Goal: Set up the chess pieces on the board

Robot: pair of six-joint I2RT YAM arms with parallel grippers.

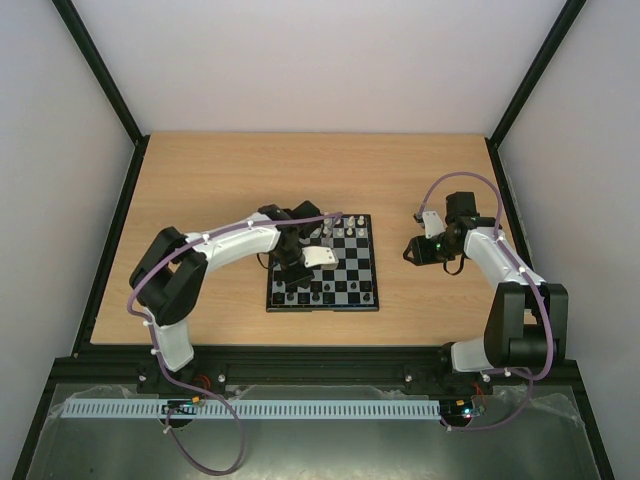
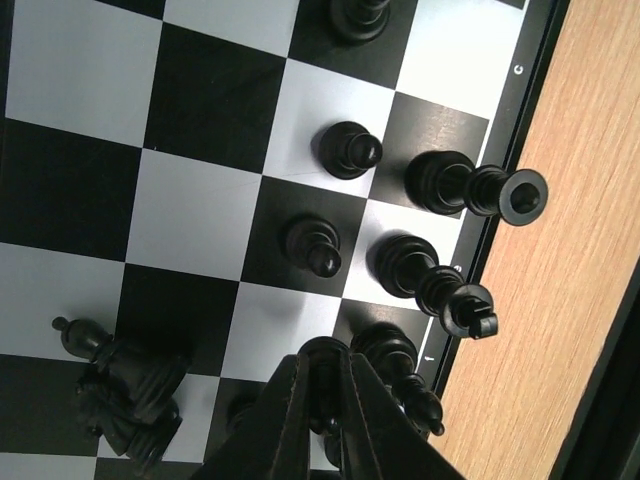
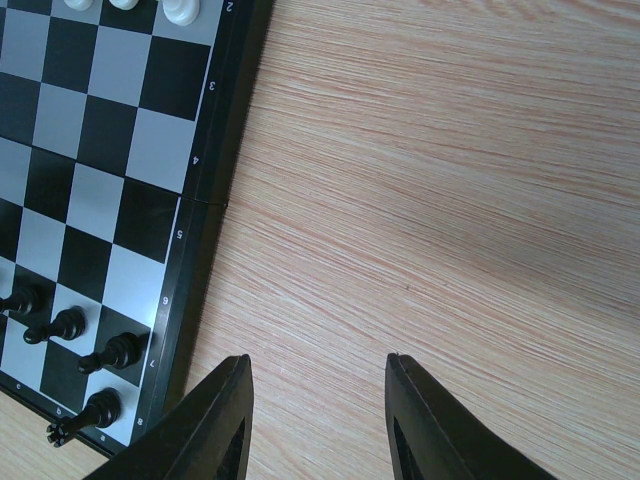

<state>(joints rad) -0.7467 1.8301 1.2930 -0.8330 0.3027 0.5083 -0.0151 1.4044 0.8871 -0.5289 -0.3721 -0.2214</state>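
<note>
The board (image 1: 350,266) lies mid-table. White chess pieces (image 1: 338,230) stand along its far rows and black chess pieces (image 1: 322,292) along its near rows. My left gripper (image 1: 292,274) hangs over the board's near left part. In the left wrist view it (image 2: 327,356) is shut on a small black piece, just above a square beside a taller black piece (image 2: 402,372). Two black pawns (image 2: 348,150) and two back-row pieces (image 2: 476,188) stand close by. My right gripper (image 1: 412,250) (image 3: 316,362) is open over bare wood, right of the board's rim (image 3: 205,230).
A clump of black pieces (image 2: 125,388) lies tumbled on the squares left of my left fingers. Black pawns (image 3: 66,325) line the board's edge in the right wrist view. Black rails frame the wooden table (image 1: 220,180).
</note>
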